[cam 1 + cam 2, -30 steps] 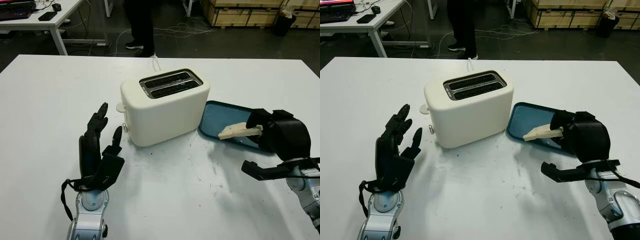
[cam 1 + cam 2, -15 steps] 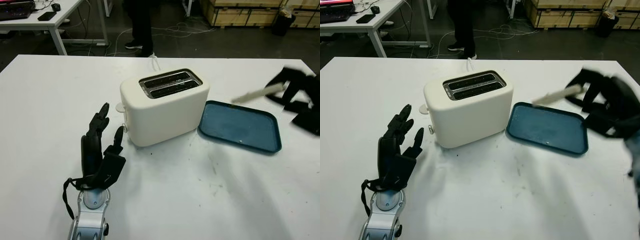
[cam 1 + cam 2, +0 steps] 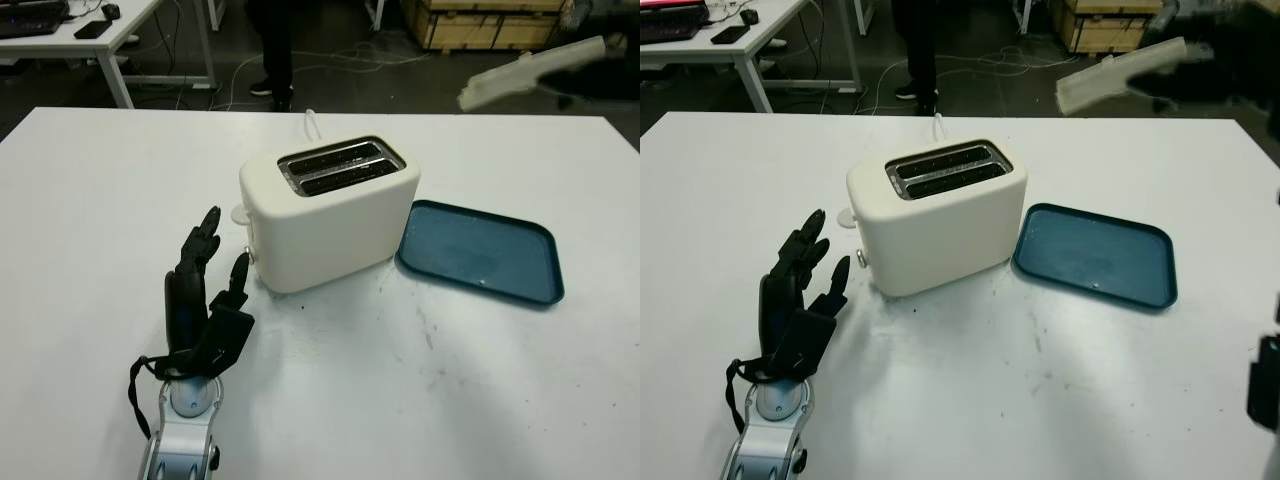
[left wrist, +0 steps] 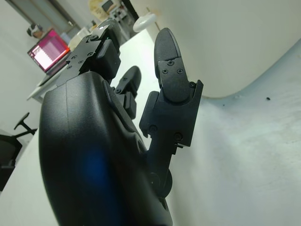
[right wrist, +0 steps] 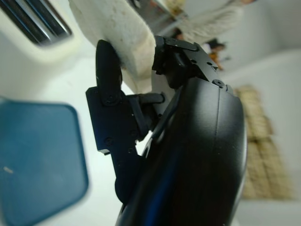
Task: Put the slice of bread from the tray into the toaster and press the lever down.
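Since a second ago the slice of bread (image 3: 530,72) has gone from just above the tray (image 3: 480,254) to high in the air, up beyond the far right of the toaster (image 3: 328,212), and the tray now lies bare on the worktop (image 3: 90,200). The right hand (image 5: 188,141) carries it, and the wrist view shows its fingers (image 5: 107,70) pinched on one end of the slice, with the toaster's slots below.

The left hand (image 3: 200,300) is open, just beside the toaster's near left end, holding nothing.

The step in hand is carrying the bread over to a slot (image 3: 340,158). To do it well, the right hand should likely turn the slice on edge, line its long side up with the slot, centre it, then lower it straight so it does not catch the metal rim. The left hand looks well placed for the lever afterwards.
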